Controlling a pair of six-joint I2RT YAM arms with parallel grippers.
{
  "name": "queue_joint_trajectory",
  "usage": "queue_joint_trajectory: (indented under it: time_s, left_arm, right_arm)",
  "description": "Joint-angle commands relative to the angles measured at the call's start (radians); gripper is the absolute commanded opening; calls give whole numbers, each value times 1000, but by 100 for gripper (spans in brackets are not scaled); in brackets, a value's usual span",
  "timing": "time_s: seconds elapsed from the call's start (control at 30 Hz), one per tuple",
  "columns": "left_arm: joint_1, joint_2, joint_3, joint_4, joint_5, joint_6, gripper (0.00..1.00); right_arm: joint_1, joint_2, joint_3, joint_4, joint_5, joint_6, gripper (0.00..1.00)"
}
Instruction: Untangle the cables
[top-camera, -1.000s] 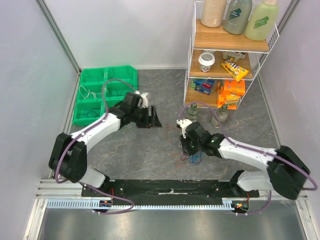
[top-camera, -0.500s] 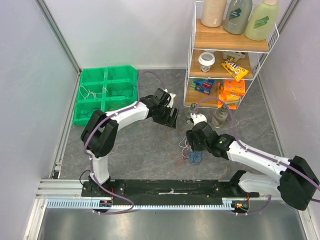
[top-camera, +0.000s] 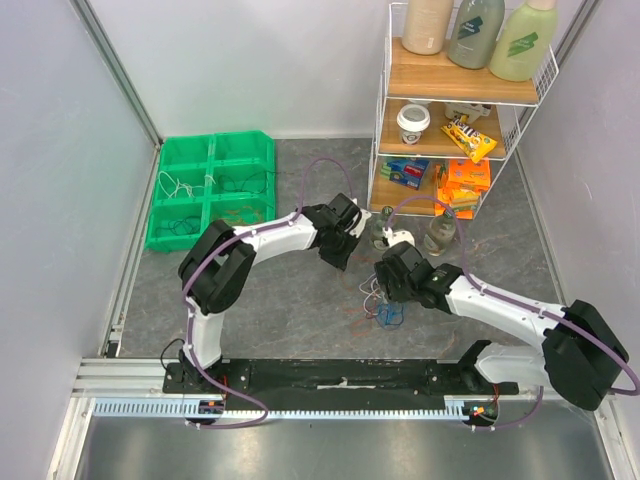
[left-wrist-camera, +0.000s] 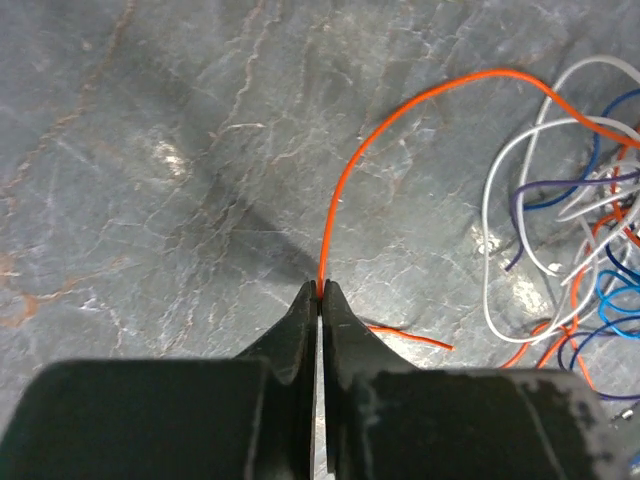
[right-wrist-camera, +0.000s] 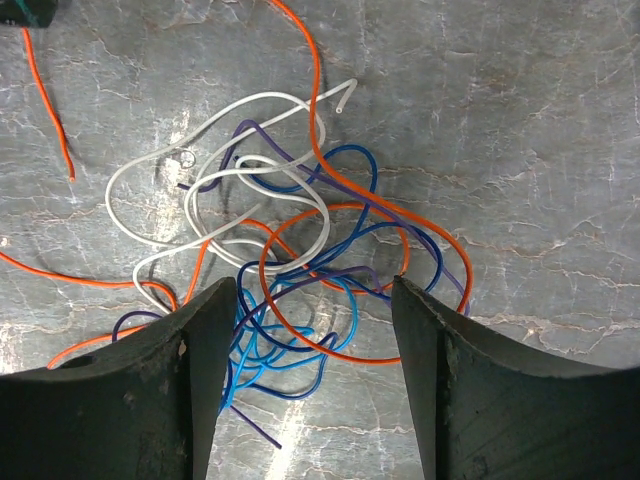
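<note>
The cables (right-wrist-camera: 290, 250) lie as a loose tangle of white, orange, blue and purple wires on the grey tabletop, seen small in the top view as cables (top-camera: 386, 308). My right gripper (right-wrist-camera: 312, 285) hovers open just above the tangle, its fingers straddling the blue and orange loops without touching them. It shows in the top view as the right gripper (top-camera: 384, 288). My left gripper (left-wrist-camera: 321, 290) is shut on the end of one orange cable (left-wrist-camera: 345, 180), which arcs right into the tangle (left-wrist-camera: 585, 250). In the top view the left gripper (top-camera: 340, 258) sits just left of the pile.
A green compartment bin (top-camera: 163, 205) with a few wires inside stands at the back left. A wire shelf (top-camera: 383, 100) with bottles, a cup and snack packs stands at the back right. Two small glass jars (top-camera: 441, 232) sit on the table before it.
My left arm swung right from near the green bin to the tangle and shut on the orange cable. My right gripper opened wider and shifted slightly right over the tangle.
</note>
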Motion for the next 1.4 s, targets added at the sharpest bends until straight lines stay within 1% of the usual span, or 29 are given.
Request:
queue_joint_trajectory:
  time_s: [0.0,0.2,0.23,0.33,0.4,0.5,0.6,0.7,0.73,0.8,0.87,0.93,1.03,1.1,1.2,1.27,1.37]
  left_arm:
    - [-4,-72,30,11,-119,20,2]
    - [-2,-388,-70,85,-335,82,2]
    - [-4,-449,-79,102,-385,80,2]
    - [-2,-607,-90,143,-602,54,2]
    - [-2,-715,-91,198,-717,59,2]
    - [-2,-793,-76,313,-852,150,2]
    - [-2,-823,-33,442,-944,321,2]
    - [-1,-824,20,581,-995,505,2]
    - [-1,-820,45,623,-1004,571,2]
    - [-2,-806,94,675,-1021,663,2]
    - [-2,-791,146,697,-1013,717,2]
    - [-1,-775,195,694,-1000,726,2]
    - [-2,-761,244,649,-966,688,2]
    - [-2,-754,252,637,-966,665,2]
    - [-1,-754,257,637,-970,651,2]
    - [-2,-757,269,623,-966,620,2]
    - [-1,-760,310,576,-928,577,2]
  right_arm:
    - [-6,3,22,15,-16,-14,71]
    - [-4,34,23,29,-49,-29,71]
    - [-4,43,25,33,-52,-32,72]
    - [-4,83,29,41,-61,-35,73]
    - [-4,109,34,41,-50,-32,74]
    - [-4,130,34,36,-21,-17,74]
    - [-4,134,41,9,20,6,73]
    - [-4,97,38,3,17,5,74]
    - [-4,79,31,13,-2,-5,77]
    - [-4,45,14,36,-38,-17,86]
    - [-4,13,0,59,-81,-34,92]
    - [-3,-49,-15,110,-169,-73,93]
    - [11,-216,-52,196,-291,-118,96]
    - [11,-288,-40,191,-305,-129,97]
    - [11,-287,-8,148,-329,-138,96]
    - [11,-268,-8,124,-306,-124,95]
    - [11,-288,-28,130,-271,-101,94]
